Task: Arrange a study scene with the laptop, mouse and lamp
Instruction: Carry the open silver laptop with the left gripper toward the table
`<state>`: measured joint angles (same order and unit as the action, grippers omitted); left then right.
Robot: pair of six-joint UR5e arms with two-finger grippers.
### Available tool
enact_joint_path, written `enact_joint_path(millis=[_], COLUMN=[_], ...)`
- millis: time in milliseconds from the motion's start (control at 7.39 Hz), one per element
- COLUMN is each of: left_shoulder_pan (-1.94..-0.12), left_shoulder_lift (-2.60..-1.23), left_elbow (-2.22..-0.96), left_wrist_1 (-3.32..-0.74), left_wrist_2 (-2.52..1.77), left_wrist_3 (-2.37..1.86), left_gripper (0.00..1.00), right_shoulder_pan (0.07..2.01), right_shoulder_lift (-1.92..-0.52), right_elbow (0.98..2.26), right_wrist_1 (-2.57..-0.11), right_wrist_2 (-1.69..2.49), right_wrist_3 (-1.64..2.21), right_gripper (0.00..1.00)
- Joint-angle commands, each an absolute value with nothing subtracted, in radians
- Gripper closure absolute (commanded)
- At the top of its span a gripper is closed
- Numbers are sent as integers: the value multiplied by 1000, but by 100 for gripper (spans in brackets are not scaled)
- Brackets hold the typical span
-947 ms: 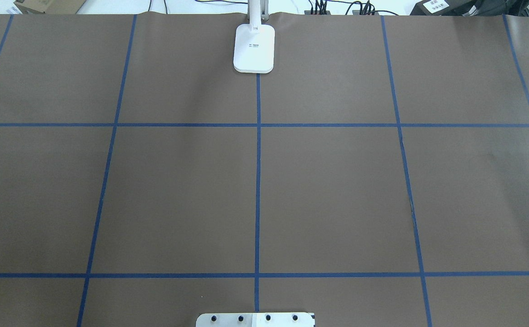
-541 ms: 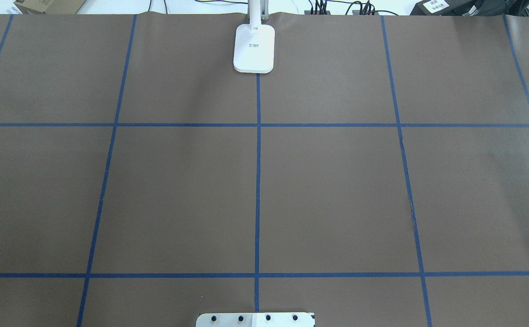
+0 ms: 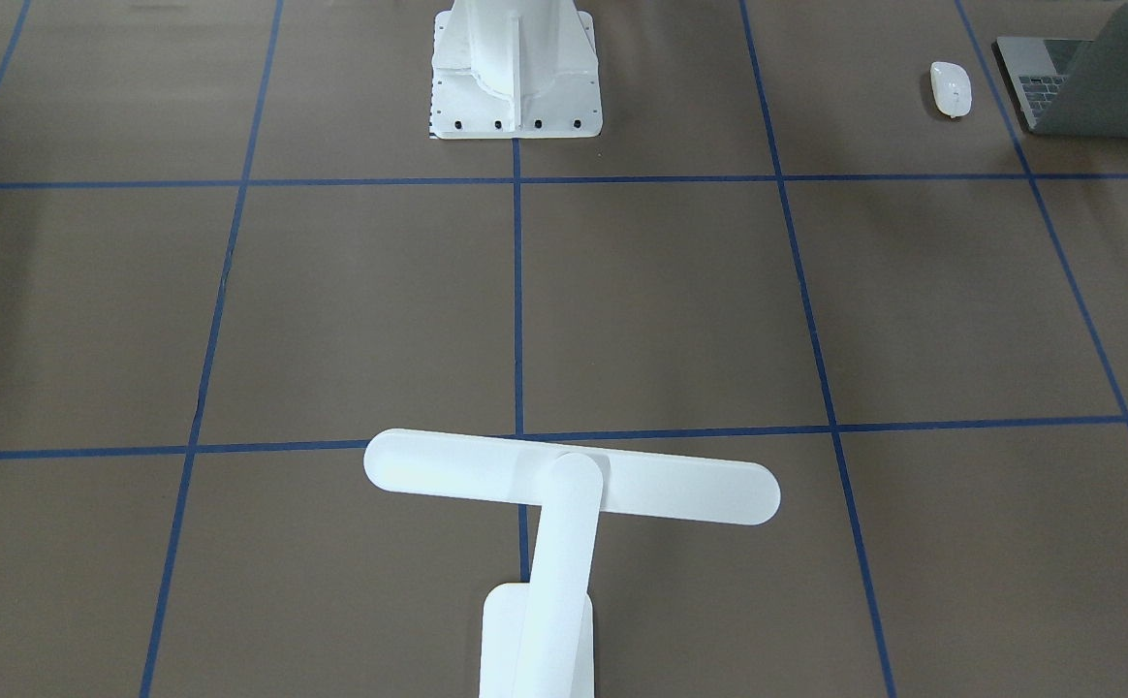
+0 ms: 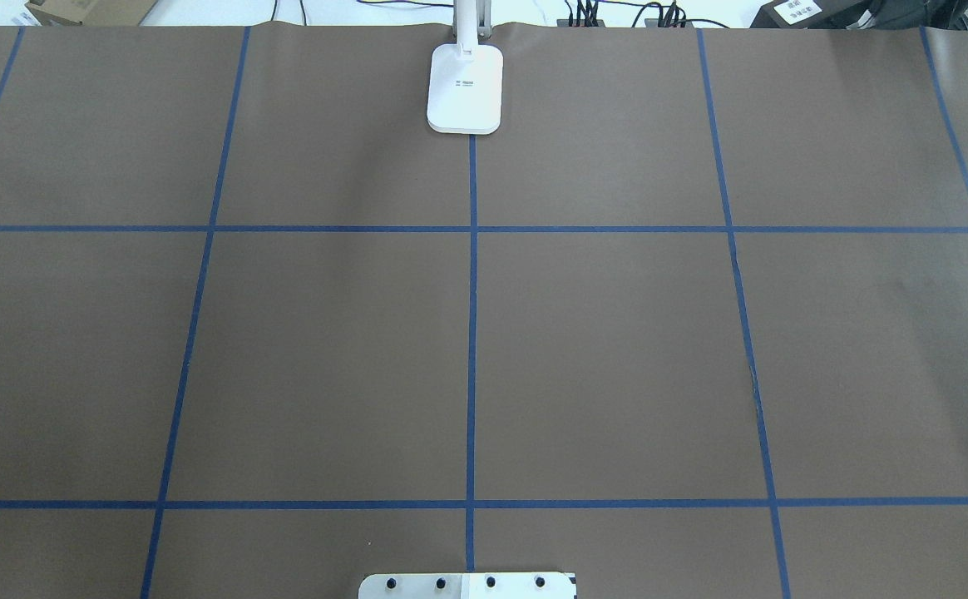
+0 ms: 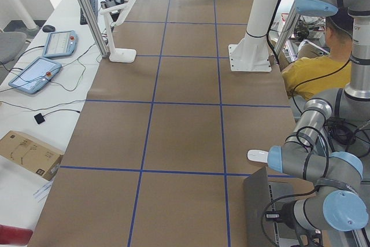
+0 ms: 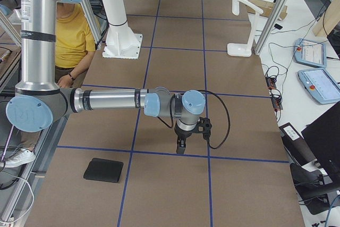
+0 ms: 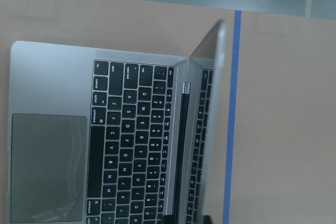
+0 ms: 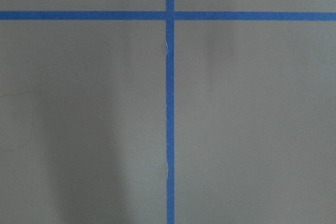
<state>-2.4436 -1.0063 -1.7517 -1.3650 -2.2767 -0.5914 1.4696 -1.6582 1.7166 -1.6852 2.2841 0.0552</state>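
The slim space-grey metal laptop [image 7: 52, 82] stands open: black keys, large grey trackpad, lid edge-on. My left gripper [image 7: 186, 220] and right gripper [image 6: 181, 145]: parted or closed, I cannot tell.

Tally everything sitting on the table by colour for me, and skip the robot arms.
White: 3, the lamp, mouse and pedestal
Grey: 1, the laptop
Black: 1, the pad
Total: 5
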Motion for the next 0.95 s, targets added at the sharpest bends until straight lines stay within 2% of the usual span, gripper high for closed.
enact_joint_path(millis=[0,812], left_shoulder_pan=[-2444,-2430], left_shoulder_lift=[-1032,-1113], left_elbow=[-1761,-1793], left_wrist_1=[-1365,-1365], left_wrist_2=[-2284,-2431], left_wrist_3=[-592,-646], left_gripper=[100,100], right_shoulder_pan=[1470,1470], right_shoulder_lift=[-1658,-1658], right_elbow=[1718,1718], right_wrist_1=[-1686,-1686], right_wrist_2=[2284,2286], right_wrist_3=[55,55], right_gripper=[0,0])
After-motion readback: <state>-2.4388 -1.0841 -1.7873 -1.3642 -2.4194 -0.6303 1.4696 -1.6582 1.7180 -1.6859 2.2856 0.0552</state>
